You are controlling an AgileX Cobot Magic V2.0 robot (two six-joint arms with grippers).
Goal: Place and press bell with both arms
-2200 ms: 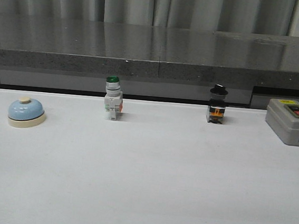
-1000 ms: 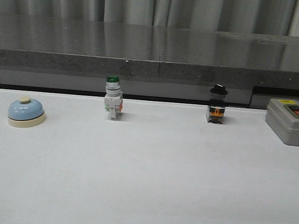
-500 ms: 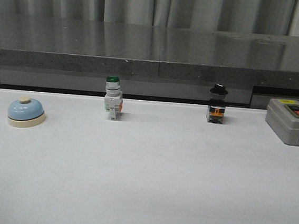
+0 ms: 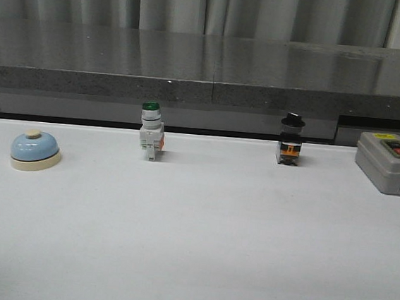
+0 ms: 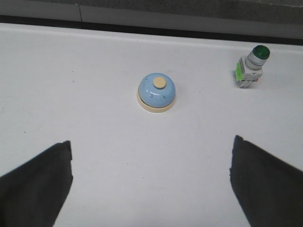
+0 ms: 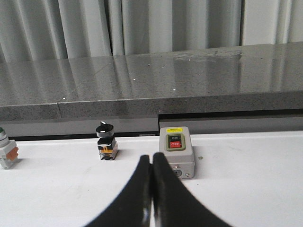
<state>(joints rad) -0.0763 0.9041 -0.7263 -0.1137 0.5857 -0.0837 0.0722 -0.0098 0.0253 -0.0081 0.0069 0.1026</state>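
The light-blue bell (image 4: pixel 35 150) with its cream base and button stands on the white table at the far left. It also shows in the left wrist view (image 5: pixel 156 92), ahead of my left gripper (image 5: pixel 151 146), whose two dark fingers are spread wide apart with nothing between them. My right gripper (image 6: pixel 152 163) is shut, its fingers pressed together and empty, over the table in front of the grey switch box. Neither arm shows in the front view.
A green-capped white push-button switch (image 4: pixel 150 139) and a black-capped switch (image 4: pixel 290 139) stand along the back of the table (image 4: pixel 198 242). A grey box with red and green buttons (image 4: pixel 390 163) sits at the far right. A dark stone ledge (image 4: pixel 208 69) runs behind.
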